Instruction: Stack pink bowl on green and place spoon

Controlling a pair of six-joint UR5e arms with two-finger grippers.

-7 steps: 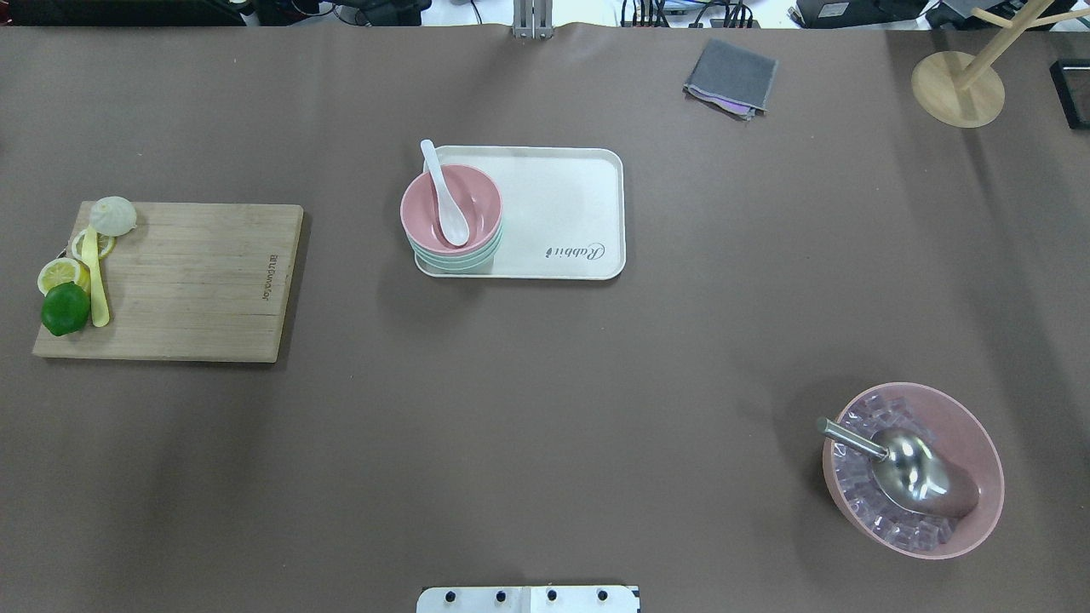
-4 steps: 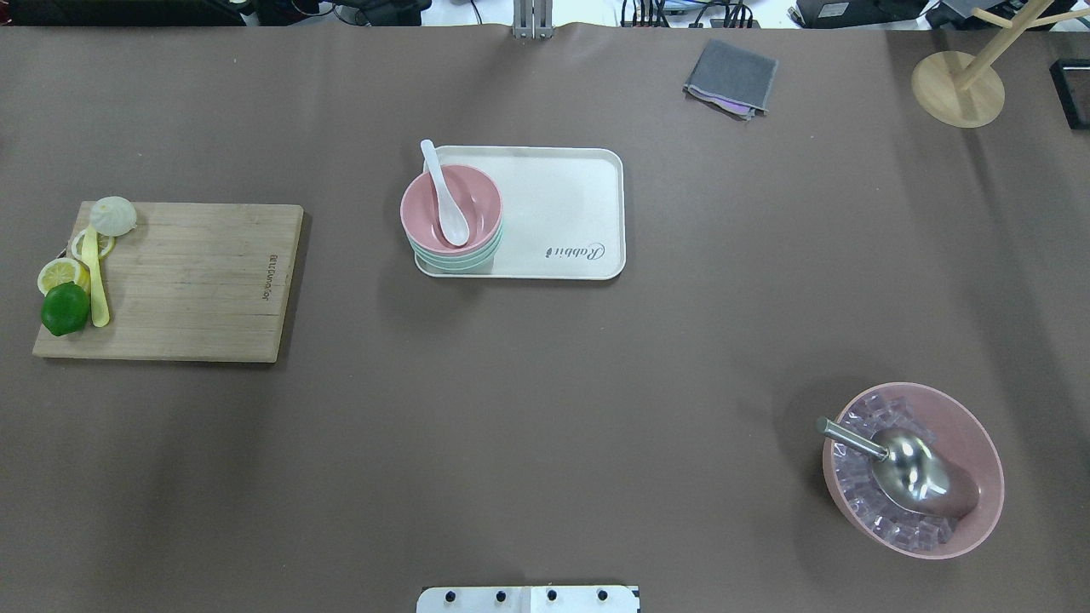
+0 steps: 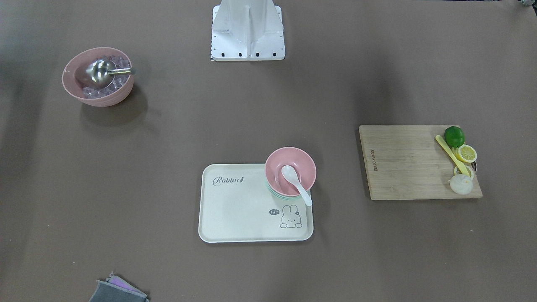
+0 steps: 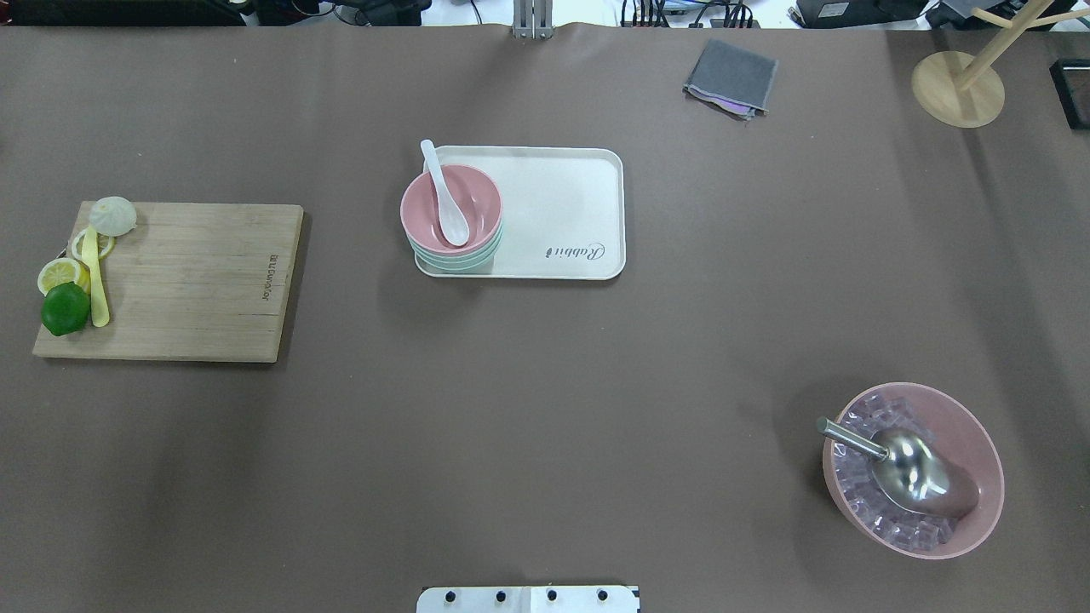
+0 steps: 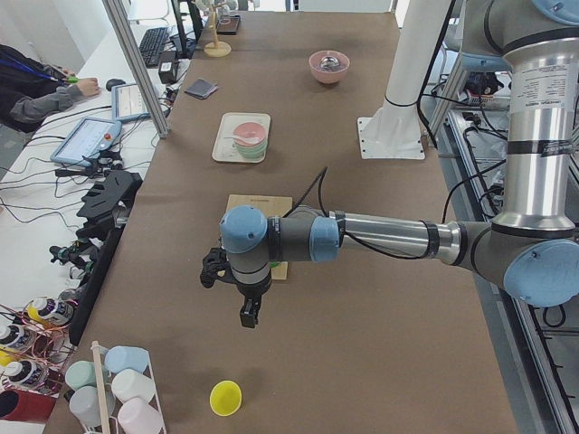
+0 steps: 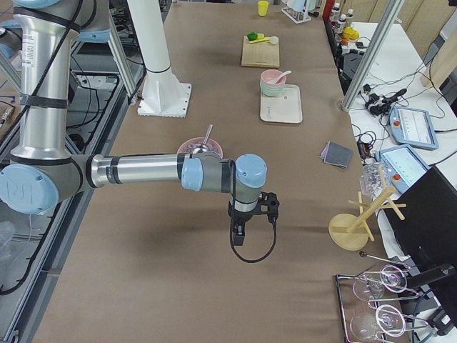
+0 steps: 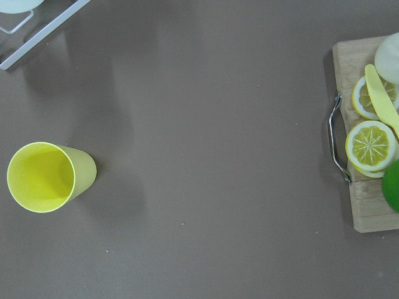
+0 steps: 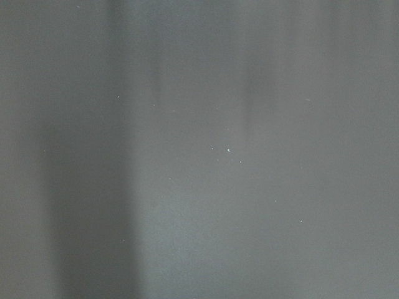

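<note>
The pink bowl (image 4: 481,200) sits nested on the green bowl (image 4: 456,262) at the left end of the white tray (image 4: 562,204). The white spoon (image 4: 444,194) lies in the pink bowl with its handle over the far rim. The same stack shows in the front-facing view (image 3: 293,161). Neither gripper is in the overhead or front-facing view. The left gripper (image 5: 249,312) hangs over bare table far from the tray, past the cutting board. The right gripper (image 6: 238,236) hangs over bare table at the other end. I cannot tell whether either is open or shut.
A wooden cutting board (image 4: 196,281) with a lime, lemon slices and a yellow knife lies at the left. A large pink bowl (image 4: 971,426) of ice with a metal scoop stands front right. A grey cloth (image 4: 732,75) and a wooden stand (image 4: 958,89) are at the back. A yellow cup (image 7: 47,176) stands near the left wrist.
</note>
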